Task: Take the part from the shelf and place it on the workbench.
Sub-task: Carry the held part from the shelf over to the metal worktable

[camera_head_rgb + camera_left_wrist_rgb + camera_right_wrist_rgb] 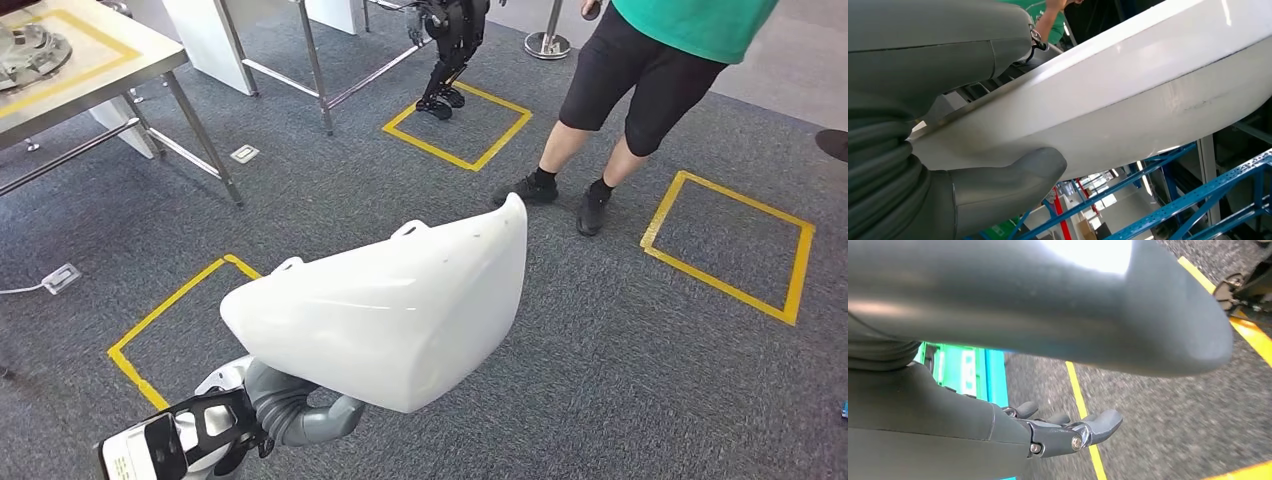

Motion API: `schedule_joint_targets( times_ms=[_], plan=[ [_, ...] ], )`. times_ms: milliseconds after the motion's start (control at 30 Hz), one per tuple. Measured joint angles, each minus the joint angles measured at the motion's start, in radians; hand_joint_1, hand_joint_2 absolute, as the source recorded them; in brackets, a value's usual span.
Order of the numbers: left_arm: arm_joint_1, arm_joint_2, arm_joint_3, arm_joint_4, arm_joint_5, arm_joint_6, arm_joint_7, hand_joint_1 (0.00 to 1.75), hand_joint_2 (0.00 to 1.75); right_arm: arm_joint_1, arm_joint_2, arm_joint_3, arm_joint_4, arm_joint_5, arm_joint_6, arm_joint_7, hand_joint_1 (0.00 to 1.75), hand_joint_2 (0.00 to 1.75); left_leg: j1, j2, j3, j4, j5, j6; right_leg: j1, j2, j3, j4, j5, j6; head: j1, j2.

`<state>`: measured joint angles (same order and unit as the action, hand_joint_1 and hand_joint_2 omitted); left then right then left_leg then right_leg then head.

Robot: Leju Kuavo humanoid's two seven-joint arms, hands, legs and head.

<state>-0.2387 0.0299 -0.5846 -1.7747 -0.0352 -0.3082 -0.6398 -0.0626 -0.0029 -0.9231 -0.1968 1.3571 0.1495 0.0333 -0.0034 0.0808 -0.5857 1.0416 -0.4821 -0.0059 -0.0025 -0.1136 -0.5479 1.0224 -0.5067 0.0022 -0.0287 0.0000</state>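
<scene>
A large white curved shell part (390, 310) hangs in front of me over the grey carpet, held by my left hand (300, 412) from below at its near left end. In the left wrist view the thumb (1003, 185) presses the part's (1128, 95) white underside while the palm lies against the other face. My right hand (1068, 432) hangs over the floor with fingers spread and nothing in it. The workbench (140, 55), metal-topped with a yellow tape outline, stands at the far left.
A person in a green shirt and black shorts (640, 80) stands ahead to the right. Yellow floor squares (730, 245) (458, 125) (165, 320) mark the carpet. Another robot's legs (445, 60) stand at the back. A round metal part (30, 50) lies on the workbench.
</scene>
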Motion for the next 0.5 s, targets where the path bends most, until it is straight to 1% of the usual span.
schedule_joint_targets(
  times_ms=[33,67,100,133,167,200,233,267,300,333,367,400,433,467,500],
  plan=[
    [0.001,0.001,0.0,-0.006,-0.002,0.0,0.004,1.75,1.75,-0.002,0.002,0.002,0.0,0.001,0.0,-0.001,0.0,0.0,-0.003,0.0,0.001,-0.007,-0.001,0.007,0.001,-0.011,0.003,0.0,-0.002,0.006,0.001,0.0],
    [0.003,0.001,0.0,-0.013,-0.003,0.0,0.008,1.75,1.75,-0.005,0.004,0.004,0.0,0.001,0.001,-0.001,0.0,0.0,-0.003,-0.014,-0.001,-0.01,0.002,0.013,0.001,-0.022,0.007,-0.002,-0.003,0.011,0.001,0.0],
    [0.005,0.002,0.0,-0.02,-0.004,-0.001,0.012,1.75,1.75,-0.007,0.005,0.006,0.0,0.001,0.002,0.002,0.0,0.0,-0.001,-0.027,0.001,-0.014,0.005,0.019,-0.001,-0.022,0.011,-0.002,-0.006,0.019,0.002,0.0],
    [0.007,0.002,0.0,-0.025,-0.004,-0.002,0.016,1.75,1.75,-0.01,0.007,0.007,0.0,0.001,0.003,0.006,0.0,0.0,0.002,-0.039,0.003,-0.019,0.009,0.025,-0.004,-0.003,0.011,0.009,-0.016,0.025,0.003,0.0],
    [0.007,0.001,0.0,-0.03,-0.004,-0.003,0.021,1.75,1.75,-0.011,0.009,0.007,0.0,0.0,0.005,0.011,0.0,0.0,0.005,-0.052,0.005,-0.023,0.014,0.03,-0.006,0.026,0.002,0.037,-0.036,0.032,0.005,0.0],
    [0.006,-0.001,0.0,-0.033,-0.004,-0.006,0.025,1.75,1.75,-0.01,0.01,0.008,0.0,-0.001,0.006,0.017,0.0,0.0,0.008,-0.064,0.006,-0.026,0.018,0.035,-0.009,0.062,-0.018,0.086,-0.065,0.037,0.008,0.0],
    [0.005,-0.003,0.0,-0.033,-0.003,-0.009,0.029,1.75,1.75,-0.008,0.011,0.008,0.0,-0.005,0.006,0.024,0.0,0.0,0.009,-0.078,0.004,-0.026,0.02,0.037,-0.01,0.09,-0.049,0.152,-0.099,0.039,0.011,0.0],
    [0.004,-0.005,-0.001,-0.032,-0.001,-0.013,0.033,1.75,1.75,-0.006,0.011,0.007,0.0,-0.01,0.007,0.033,0.0,0.0,0.009,-0.092,0.002,-0.025,0.021,0.039,-0.01,0.102,-0.082,0.217,-0.126,0.041,0.013,0.0],
    [0.002,-0.006,-0.002,-0.029,0.002,-0.019,0.036,1.75,1.75,-0.005,0.011,0.007,0.0,-0.017,0.006,0.041,0.0,0.0,0.009,-0.107,0.0,-0.024,0.021,0.039,-0.011,0.106,-0.107,0.263,-0.138,0.041,0.013,0.0],
    [-0.002,-0.008,-0.004,-0.026,0.007,-0.024,0.039,1.75,1.75,-0.005,0.011,0.007,0.0,-0.026,0.006,0.047,0.0,0.0,0.009,-0.122,-0.001,-0.022,0.022,0.038,-0.012,0.108,-0.116,0.273,-0.129,0.041,0.014,0.0],
    [-0.008,-0.011,-0.007,-0.021,0.012,-0.029,0.041,1.75,1.75,-0.005,0.011,0.007,0.0,-0.033,0.006,0.05,0.0,0.0,0.009,-0.138,-0.001,-0.019,0.022,0.037,-0.013,0.111,-0.105,0.241,-0.1,0.04,0.014,0.0],
    [-0.015,-0.015,-0.009,-0.016,0.018,-0.034,0.042,1.75,1.75,-0.005,0.011,0.006,0.0,-0.04,0.006,0.05,0.0,0.0,0.01,-0.152,-0.001,-0.017,0.022,0.035,-0.015,0.122,-0.078,0.176,-0.059,0.039,0.015,0.0],
    [-0.023,-0.019,-0.012,-0.011,0.025,-0.038,0.043,1.75,1.75,-0.005,0.011,0.006,0.0,-0.047,0.006,0.05,0.0,0.0,0.01,-0.166,-0.003,-0.014,0.022,0.031,-0.019,0.149,-0.047,0.105,-0.028,0.038,0.016,0.0],
    [-0.029,-0.023,-0.013,-0.006,0.031,-0.042,0.043,1.75,1.75,-0.005,0.011,0.004,0.0,-0.052,0.006,0.05,0.0,0.0,0.01,-0.179,-0.005,-0.011,0.023,0.025,-0.02,0.171,-0.022,0.046,-0.005,0.037,0.016,0.0],
    [-0.035,-0.026,-0.014,0.0,0.036,-0.045,0.043,1.75,1.75,-0.005,0.011,0.002,0.0,-0.056,0.006,0.051,0.0,0.0,0.01,-0.189,-0.009,-0.01,0.025,0.019,-0.02,0.187,-0.009,0.012,0.004,0.034,0.017,0.0]
  ],
)
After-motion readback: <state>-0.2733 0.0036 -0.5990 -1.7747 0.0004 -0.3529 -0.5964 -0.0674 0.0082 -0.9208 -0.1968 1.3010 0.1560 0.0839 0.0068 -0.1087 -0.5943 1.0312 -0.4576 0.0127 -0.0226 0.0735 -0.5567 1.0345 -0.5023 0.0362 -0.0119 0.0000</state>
